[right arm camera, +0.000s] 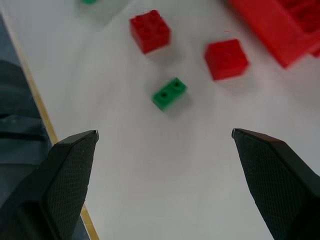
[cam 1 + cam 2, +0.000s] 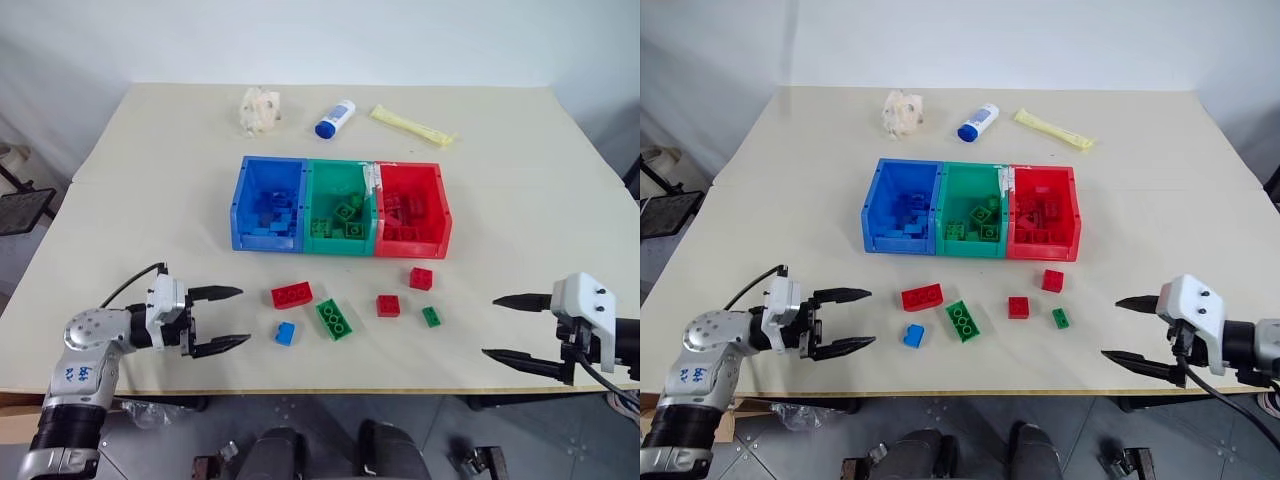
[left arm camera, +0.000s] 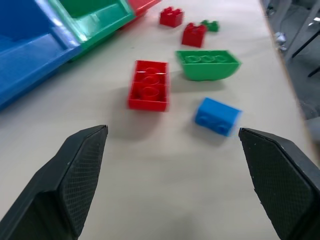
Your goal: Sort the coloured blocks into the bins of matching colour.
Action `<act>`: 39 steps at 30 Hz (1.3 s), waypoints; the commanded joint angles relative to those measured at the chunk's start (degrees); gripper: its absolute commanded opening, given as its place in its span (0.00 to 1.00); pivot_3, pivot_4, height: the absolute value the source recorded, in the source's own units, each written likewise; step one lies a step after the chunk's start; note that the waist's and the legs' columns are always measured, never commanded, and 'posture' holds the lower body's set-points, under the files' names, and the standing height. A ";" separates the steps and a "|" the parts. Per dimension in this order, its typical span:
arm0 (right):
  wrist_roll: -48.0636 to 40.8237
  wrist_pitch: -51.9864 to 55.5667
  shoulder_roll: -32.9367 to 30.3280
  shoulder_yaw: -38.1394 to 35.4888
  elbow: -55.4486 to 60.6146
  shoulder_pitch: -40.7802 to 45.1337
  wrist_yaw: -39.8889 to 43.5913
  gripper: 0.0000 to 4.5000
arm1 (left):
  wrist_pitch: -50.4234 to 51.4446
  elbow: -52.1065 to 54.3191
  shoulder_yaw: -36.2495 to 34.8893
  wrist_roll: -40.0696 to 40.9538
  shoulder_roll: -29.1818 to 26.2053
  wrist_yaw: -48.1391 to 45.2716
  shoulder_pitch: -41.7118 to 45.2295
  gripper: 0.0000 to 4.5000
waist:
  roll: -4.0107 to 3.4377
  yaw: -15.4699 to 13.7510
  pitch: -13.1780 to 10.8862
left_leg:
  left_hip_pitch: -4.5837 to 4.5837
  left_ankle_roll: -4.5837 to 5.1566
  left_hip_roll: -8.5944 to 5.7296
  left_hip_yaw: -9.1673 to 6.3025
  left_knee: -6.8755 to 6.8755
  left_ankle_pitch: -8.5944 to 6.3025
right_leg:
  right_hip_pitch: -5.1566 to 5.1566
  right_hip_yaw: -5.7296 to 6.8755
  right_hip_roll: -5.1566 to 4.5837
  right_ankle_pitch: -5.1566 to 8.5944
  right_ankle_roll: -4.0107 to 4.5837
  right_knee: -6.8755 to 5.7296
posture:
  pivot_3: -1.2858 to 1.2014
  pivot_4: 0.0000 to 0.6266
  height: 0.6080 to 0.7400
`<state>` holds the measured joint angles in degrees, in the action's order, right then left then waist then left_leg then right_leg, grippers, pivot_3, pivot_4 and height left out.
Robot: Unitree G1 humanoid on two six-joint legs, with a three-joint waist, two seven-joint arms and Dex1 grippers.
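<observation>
Bins sit mid-table, loose blocks scattered in front, bottle and packet behind them.

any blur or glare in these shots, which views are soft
Left wrist view: motion-smeared, the blue block and oblong red block have ghosted edges. Right wrist view: table washed out almost white, the small green block slightly soft. Head views: evenly lit, with short soft shadows under the bins.

The left gripper, two black tapered fingers on a silver-grey arm, is spread wide and empty, pointing inward. The right gripper, black fingers on a white wrist housing, is likewise spread wide and empty.
</observation>
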<state>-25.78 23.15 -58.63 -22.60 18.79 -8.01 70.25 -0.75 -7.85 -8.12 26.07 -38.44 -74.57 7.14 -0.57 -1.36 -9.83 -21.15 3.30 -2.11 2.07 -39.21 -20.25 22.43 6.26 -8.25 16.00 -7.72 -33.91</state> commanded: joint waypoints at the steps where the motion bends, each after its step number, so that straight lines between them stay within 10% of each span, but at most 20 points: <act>1: 0.10 2.06 -1.10 6.55 2.45 5.28 -0.78 1.00 | 2.65 6.62 -0.90 2.47 -1.20 0.10 -2.93 0.99 | 0.03 0.07 -0.02 | -0.01 0.02 -0.05 0.00 -0.01 0.01 | -0.01 0.00 -0.06 0.00 0.00 0.03 | 0.52 0.24 1.00; 18: 10.48 -5.05 5.98 25.96 -15.92 21.18 -1.15 1.00 | 6.79 15.88 -3.38 3.75 -1.44 4.27 -9.84 0.99 | 0.03 0.13 -0.03 | -0.03 0.06 -0.09 0.01 -0.05 0.03 | -0.01 0.16 -0.07 0.01 0.01 -0.02 | 0.52 0.24 1.00; 31: 10.26 -3.85 9.27 25.97 -16.10 20.98 -3.39 0.11 | 6.01 14.65 -2.91 3.05 -0.77 6.21 -8.73 1.00 | 0.03 0.16 -0.03 | 0.03 0.05 -0.06 0.00 -0.06 0.03 | -0.05 0.23 -0.02 0.00 0.01 -0.05 | 0.52 0.24 1.00; 39: 7.30 -1.40 9.98 21.89 -10.89 21.13 -6.60 0.10 | 4.76 11.71 -2.08 2.12 -0.03 6.73 -5.90 1.00 | 0.03 0.15 -0.03 | 0.01 0.05 -0.06 0.02 -0.06 0.03 | -0.02 0.30 0.01 0.01 0.01 -0.08 | 0.52 0.24 1.00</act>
<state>-16.64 21.07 -48.63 1.76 4.80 12.58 64.25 4.95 4.01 -10.11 28.29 -38.67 -68.03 0.84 -0.54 -1.21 -9.86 -21.14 3.35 -2.16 2.09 -39.27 -20.22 22.42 6.61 -8.22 16.01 -7.71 -33.99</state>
